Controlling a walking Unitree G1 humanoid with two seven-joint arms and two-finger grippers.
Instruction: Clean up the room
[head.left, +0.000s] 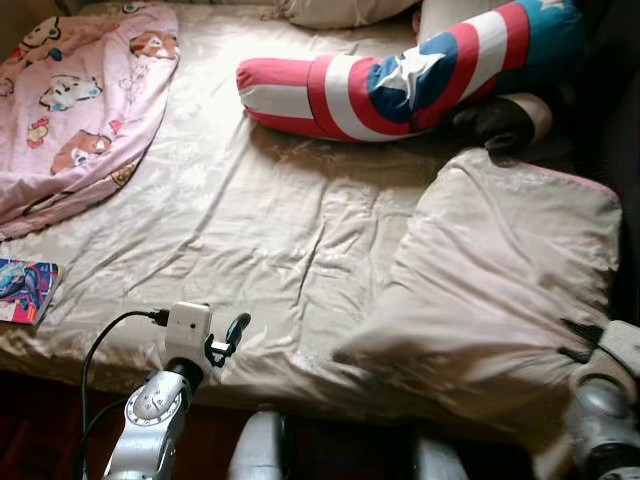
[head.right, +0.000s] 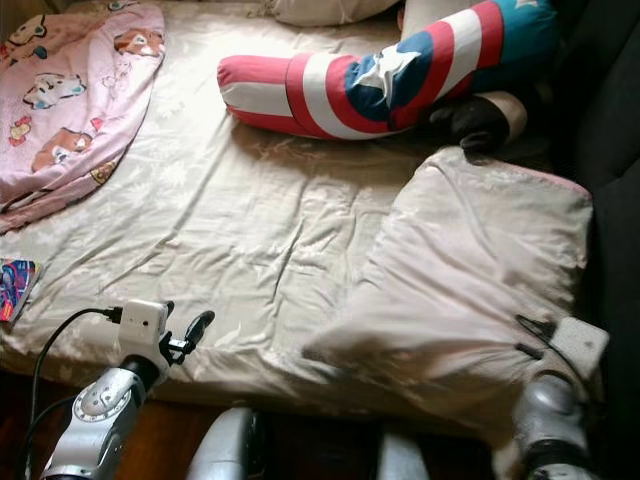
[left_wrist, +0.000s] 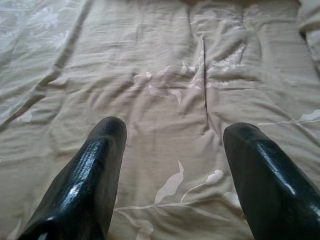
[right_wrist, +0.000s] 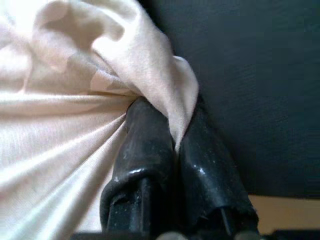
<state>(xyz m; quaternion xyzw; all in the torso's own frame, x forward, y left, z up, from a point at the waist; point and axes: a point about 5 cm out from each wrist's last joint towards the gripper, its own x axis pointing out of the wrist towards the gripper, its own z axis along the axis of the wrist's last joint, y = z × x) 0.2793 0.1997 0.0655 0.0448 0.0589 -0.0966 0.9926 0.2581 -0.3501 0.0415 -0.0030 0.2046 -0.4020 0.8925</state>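
A large cream pillow (head.left: 500, 290) lies on the right half of the bed, tilted toward the front edge. My right gripper (right_wrist: 175, 135) is shut on the pillow's near right corner, its fabric (right_wrist: 165, 85) pinched between the two black fingers; in the eye views that gripper (head.right: 535, 335) sits at the pillow's front right edge. My left gripper (left_wrist: 172, 150) is open, hovering over the beige floral sheet (left_wrist: 165, 75) near the bed's front left edge (head.left: 228, 335), holding nothing.
A red, white and blue shield-patterned bolster (head.left: 400, 80) lies across the back of the bed. A pink cartoon blanket (head.left: 80, 100) is bunched at the back left. A colourful book (head.left: 25, 290) rests at the left edge. A dark object (head.left: 495, 122) sits behind the pillow.
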